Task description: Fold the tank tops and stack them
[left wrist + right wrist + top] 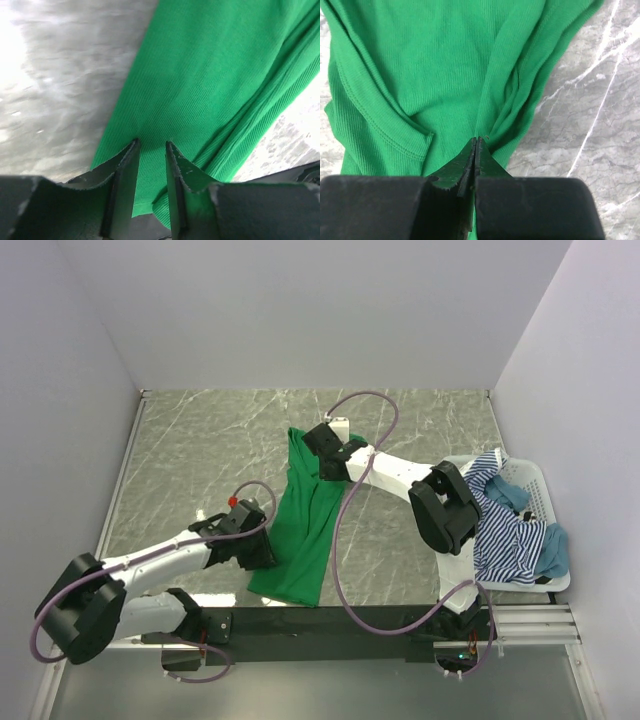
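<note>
Three tank tops are showing in all, along with one basket and two arms with two fingers each. At the left, the left arm's two fingers (262,552) (135,150) are standing slightly apart with a narrow gap between them. Their tips are resting on the near left edge of the single bright green ribbed-cloth tank top (305,530) (200,75) (445,65), with no cloth pinched in the gap as far as the left wrist view is showing. That green garment is lying stretched out as one long, loosely folded strip on the grey marbled surface (200,450), roughly at its middle. It is running from the far end down to the near edge, just in front of the black bar by the arm bases. At the strip's far end, the right arm's two fingers (328,455) (477,139) are pressing tightly together, and a raised fold of the green cloth is lying uncaught just below their tips, with creases running toward that spot. Farther right, well apart from the green top, one white slatted plastic basket (535,475) is sitting by the right wall. One navy-and-white striped tank top (500,535) is lying bunched inside it and spilling over its near left rim. One teal blue tank top (555,550) is lying crumpled beside and partly under the striped one, toward the basket's near right corner.
</note>
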